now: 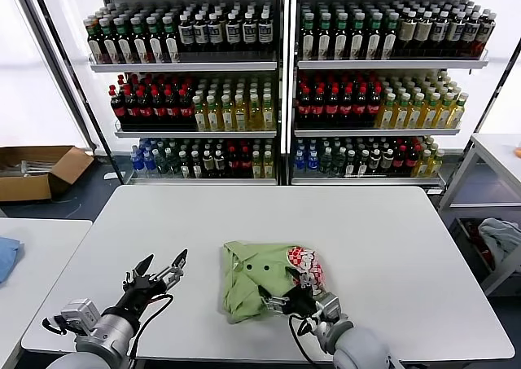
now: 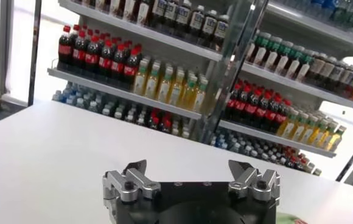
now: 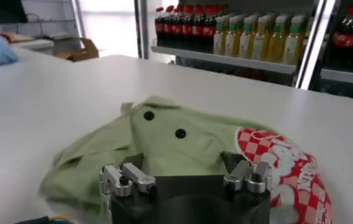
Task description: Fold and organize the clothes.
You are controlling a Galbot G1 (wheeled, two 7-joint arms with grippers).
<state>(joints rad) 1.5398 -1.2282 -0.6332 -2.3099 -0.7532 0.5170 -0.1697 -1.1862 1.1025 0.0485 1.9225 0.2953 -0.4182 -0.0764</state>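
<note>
We could not see the near edge of the shirt (image 1: 259, 278) in the head view, because the right end effector (image 1: 282, 301) sat in front of it. How the shirt was folded underneath also stayed hidden. The light green shirt lay crumpled on the white surface (image 1: 391, 239), a little right of its middle and toward the near side. Its red-and-white print (image 1: 305, 263) faced up at its right end, and two dark buttons (image 3: 162, 124) showed on the green cloth.

The right end effector was over the shirt's near edge with its fingers spread apart, holding nothing; in its wrist view the shirt (image 3: 182, 146) filled the space just ahead of the fingers (image 3: 129, 176). We could not tell whether the fingertips touched the cloth.

The left end effector (image 1: 159, 270) was well to the left of the shirt, also spread wide and empty, above bare surface.

Behind the surface stood shelves of bottles (image 1: 285, 84).
</note>
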